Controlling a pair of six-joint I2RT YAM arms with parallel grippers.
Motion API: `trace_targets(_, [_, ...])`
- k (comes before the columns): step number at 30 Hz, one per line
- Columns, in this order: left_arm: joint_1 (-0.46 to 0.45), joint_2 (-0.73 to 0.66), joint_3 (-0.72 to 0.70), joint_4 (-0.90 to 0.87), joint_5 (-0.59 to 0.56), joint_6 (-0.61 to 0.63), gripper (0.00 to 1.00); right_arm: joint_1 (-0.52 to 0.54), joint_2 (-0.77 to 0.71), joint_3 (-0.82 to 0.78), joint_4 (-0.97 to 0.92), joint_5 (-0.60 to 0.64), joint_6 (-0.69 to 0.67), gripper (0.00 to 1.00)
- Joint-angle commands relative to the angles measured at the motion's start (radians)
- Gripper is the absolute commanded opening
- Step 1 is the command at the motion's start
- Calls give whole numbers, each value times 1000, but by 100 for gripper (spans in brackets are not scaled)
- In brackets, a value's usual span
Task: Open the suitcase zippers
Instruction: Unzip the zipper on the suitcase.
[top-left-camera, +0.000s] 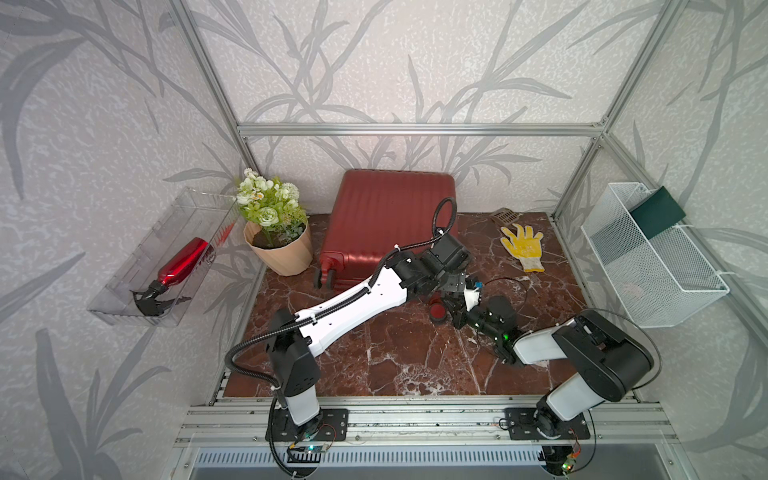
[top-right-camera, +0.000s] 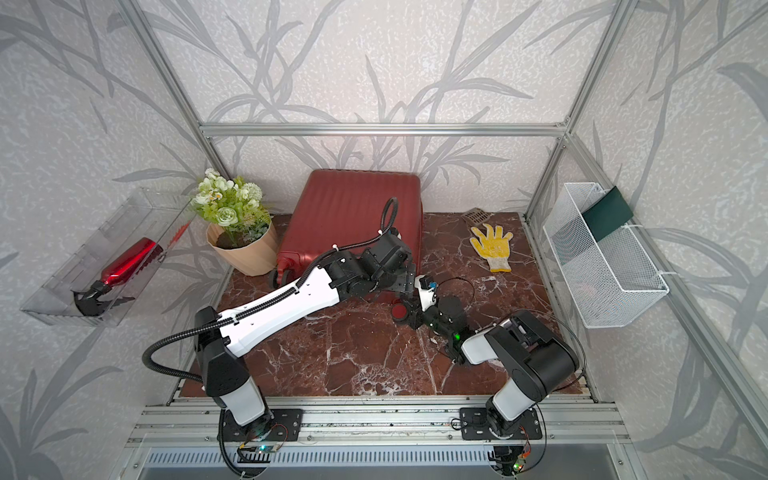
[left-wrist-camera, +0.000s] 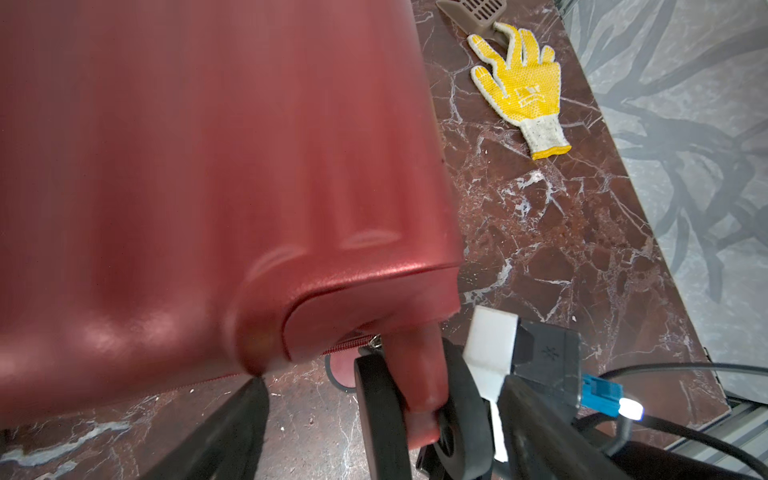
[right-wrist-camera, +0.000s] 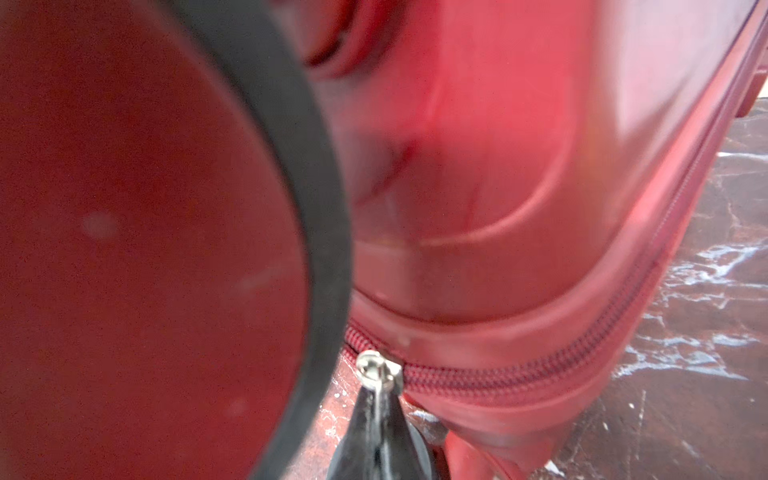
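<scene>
Right pincer (right-wrist-camera: 375, 415) nips the tiny, slippery-looking zipper pull (right-wrist-camera: 376, 368), lower centre; stiff suitcase (right-wrist-camera: 478, 208) may slide. Left pincer (left-wrist-camera: 384, 399) spread around its wheel (left-wrist-camera: 461, 407).

Suitcase (top-left-camera: 386, 216) lies far centre; left arm (top-left-camera: 353, 309) and right arm (top-left-camera: 536, 345) meet at its near right corner; yellow glove (top-left-camera: 521, 245) farther right.

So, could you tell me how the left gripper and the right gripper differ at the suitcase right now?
The left gripper is open; the right gripper is shut. The left gripper's fingers straddle a wheel without clearly gripping it, while the right gripper pinches the silver zipper pull. Both work at the same wheeled corner of the suitcase.
</scene>
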Motion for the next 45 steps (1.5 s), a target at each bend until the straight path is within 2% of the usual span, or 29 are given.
trace_targets(1, [6,34,24,-25,-55,-27,79,8,-56,-14,112,-18,-6,0])
trace_targets(5, [6,37,-3,-15,-34,-36,71,7,-66,-15,98,-19,-7,0])
trace_targets(12, [6,82,-6,-59,-75,-67,71,9,-72,-12,84,-27,-1,0])
trace_targets(19, [9,111,0,-101,-113,-85,52,13,-113,-17,37,-3,-11,0])
trace_targets(24, [24,76,-30,-103,-130,-85,42,12,-226,-10,-112,74,-78,0])
trace_targets(33, [47,8,-102,-98,-132,-79,33,12,-378,6,-312,126,-187,0])
trace_targets(41, [47,-27,-134,-105,-75,-54,19,13,-399,41,-390,160,-237,0])
trace_targets(45, [45,-55,-162,-105,-46,-35,13,24,-424,36,-398,219,-271,0])
